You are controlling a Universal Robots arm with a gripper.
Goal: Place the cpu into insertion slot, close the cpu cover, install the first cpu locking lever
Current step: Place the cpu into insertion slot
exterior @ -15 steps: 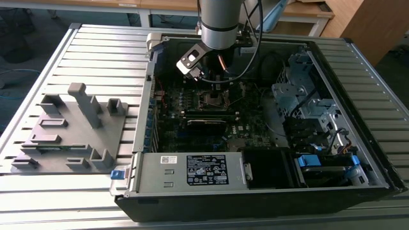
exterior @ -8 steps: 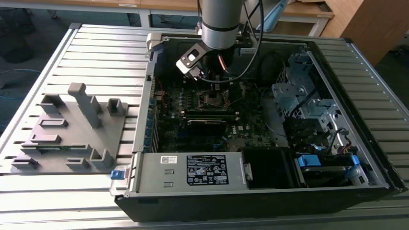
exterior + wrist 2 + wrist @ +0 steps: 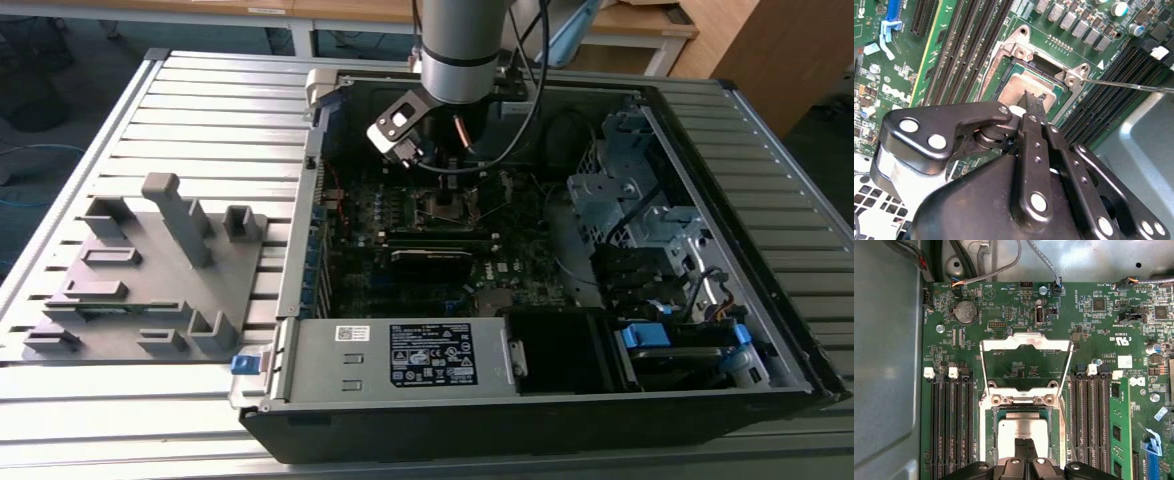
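My gripper (image 3: 1025, 444), fingers pressed together and gripping nothing I can see, hangs just over the cpu (image 3: 1024, 427) seated in the socket (image 3: 447, 208) above centre of the exterior view, cpu cover (image 3: 1026, 342) upright; I judge the cpu light, rigid and delicate, best held by opposite edges.

Dull grey metal on cpu (image 3: 1023, 426); bright bare metal on cpu cover (image 3: 1025, 342); glossy black finish on end effector (image 3: 1033, 101); matt green on motherboard (image 3: 1004, 307); ribbed metal on tabletop (image 3: 200, 100).

Here's the slatted grey worktop (image 3: 200, 110), open computer case (image 3: 534, 420) sitting centre and right, grey moulded fixture (image 3: 147, 290) at left.
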